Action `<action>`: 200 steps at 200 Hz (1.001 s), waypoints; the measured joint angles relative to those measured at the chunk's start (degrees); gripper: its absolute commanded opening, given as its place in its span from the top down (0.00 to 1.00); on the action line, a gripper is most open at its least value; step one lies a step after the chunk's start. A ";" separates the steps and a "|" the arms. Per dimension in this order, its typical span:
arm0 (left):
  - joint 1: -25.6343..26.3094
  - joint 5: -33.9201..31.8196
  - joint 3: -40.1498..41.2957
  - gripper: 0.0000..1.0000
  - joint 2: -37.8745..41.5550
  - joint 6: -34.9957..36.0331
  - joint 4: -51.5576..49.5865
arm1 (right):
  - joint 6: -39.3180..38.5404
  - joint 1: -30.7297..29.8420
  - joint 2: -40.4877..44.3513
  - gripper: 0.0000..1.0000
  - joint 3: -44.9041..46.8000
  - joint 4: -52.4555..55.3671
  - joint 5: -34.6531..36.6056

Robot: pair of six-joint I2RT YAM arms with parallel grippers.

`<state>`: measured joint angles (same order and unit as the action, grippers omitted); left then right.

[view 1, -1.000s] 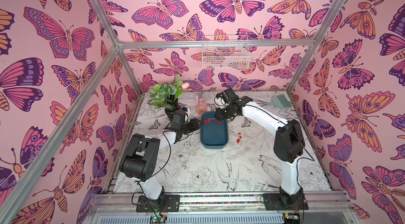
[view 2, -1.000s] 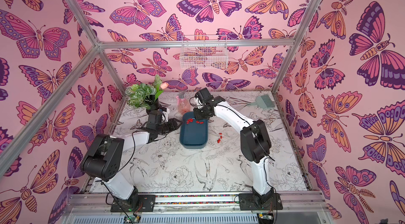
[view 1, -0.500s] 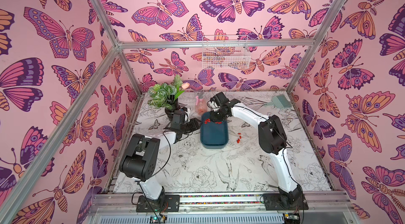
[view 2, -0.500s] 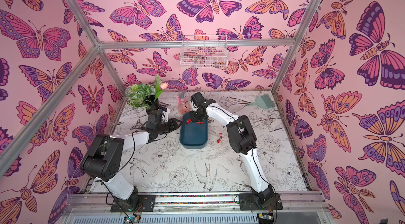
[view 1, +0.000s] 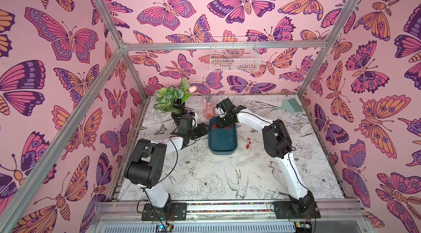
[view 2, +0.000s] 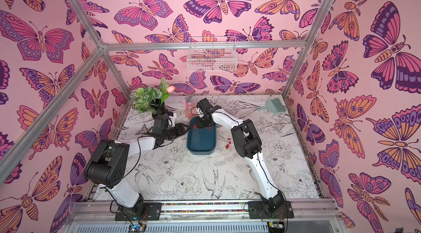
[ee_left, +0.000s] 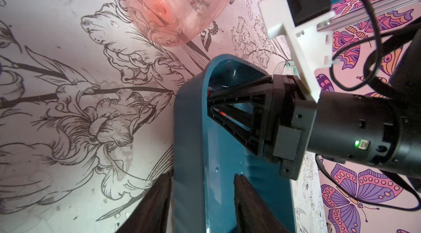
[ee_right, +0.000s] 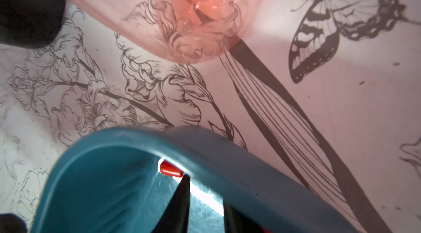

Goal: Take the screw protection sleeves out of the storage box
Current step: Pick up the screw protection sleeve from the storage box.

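Shows the storage box [view 2: 200, 141] toward the worktop's [view 2: 182, 171] far edge, left gripper [view 2: 186, 129] at its left rim, right gripper [view 2: 201, 126] dipped into its far end among red screw protection sleeves [view 2: 195, 126], a few more loose just beside its right rim.

Potted plant [view 1: 169, 99], pink bottle [view 1: 207, 112], green brush [view 1: 290, 105] (far corner), wire basket [view 1: 234, 61]

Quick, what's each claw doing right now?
Left claw: half open, astride the storage box rim.
Right claw: partly open, empty, tips beside a red sleeve.
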<state>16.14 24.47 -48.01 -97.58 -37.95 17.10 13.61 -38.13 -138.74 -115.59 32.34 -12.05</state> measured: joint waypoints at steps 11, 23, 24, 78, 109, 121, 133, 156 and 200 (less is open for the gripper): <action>0.00 0.00 0.00 0.50 -0.02 0.00 0.00 | 0.02 0.00 -0.22 0.70 -0.28 -0.31 -0.04; 0.00 0.02 0.00 0.50 -0.04 0.00 0.00 | 0.04 0.00 -0.35 0.70 -0.33 -0.50 -0.13; 0.00 0.02 0.00 0.50 -0.04 0.00 0.00 | 0.02 0.00 -0.37 0.70 -0.33 -0.52 -0.13; 0.00 0.15 0.00 0.50 -0.04 0.00 0.00 | 0.09 -0.02 -0.98 0.75 -0.39 -1.36 -1.05; 0.00 0.15 0.00 0.50 -0.04 0.00 0.00 | 0.55 -0.11 -0.98 0.86 -0.13 -1.66 -1.29; 0.00 0.15 0.00 0.50 -0.04 0.00 0.00 | 0.72 -0.20 -0.96 0.89 0.00 -1.81 -1.33; 0.00 0.15 0.00 0.50 -0.04 0.00 0.00 | 0.90 -0.20 -0.79 0.91 0.44 -2.36 -1.31; 0.00 0.15 0.00 0.50 -0.04 0.00 0.00 | 1.09 -0.24 0.24 0.93 2.23 -3.23 -1.33; 0.00 0.15 0.00 0.50 -0.04 0.00 0.00 | 1.11 -0.33 4.28 0.94 7.34 -3.17 -1.22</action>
<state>16.14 24.62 -48.01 -97.62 -37.95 17.10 14.72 -38.46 -134.45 -108.25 29.17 -13.28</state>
